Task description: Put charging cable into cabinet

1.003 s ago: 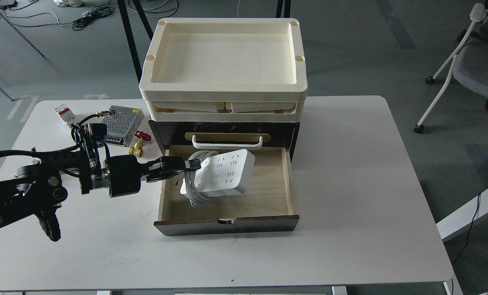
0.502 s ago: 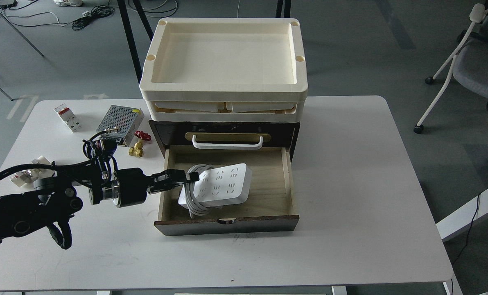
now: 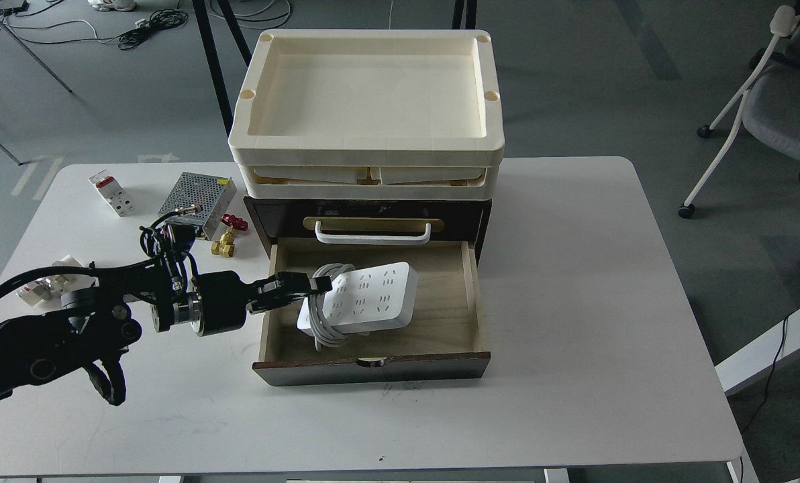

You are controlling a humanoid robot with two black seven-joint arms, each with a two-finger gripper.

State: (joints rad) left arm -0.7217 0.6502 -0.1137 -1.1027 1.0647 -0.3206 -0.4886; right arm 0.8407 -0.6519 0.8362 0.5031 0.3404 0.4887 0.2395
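Charging cable (image 3: 366,300): white multi-socket strip, thick cord looped round one end.

The pale wooden pulled-out drawer (image 3: 464,295) of the dark brown cabinet (image 3: 484,215) lies open from above, its right third bare. The white socket-holed power strip (image 3: 366,298) fills its left part (cord-wrapped); cream stacked trays (image 3: 366,144) sit on top of the cabinet.

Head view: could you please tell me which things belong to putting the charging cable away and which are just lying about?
Job:
charging cable, gripped by left gripper
cabinet, drawer open

Lying about:
cream trays
mesh power-supply box
brass valve
white plugs
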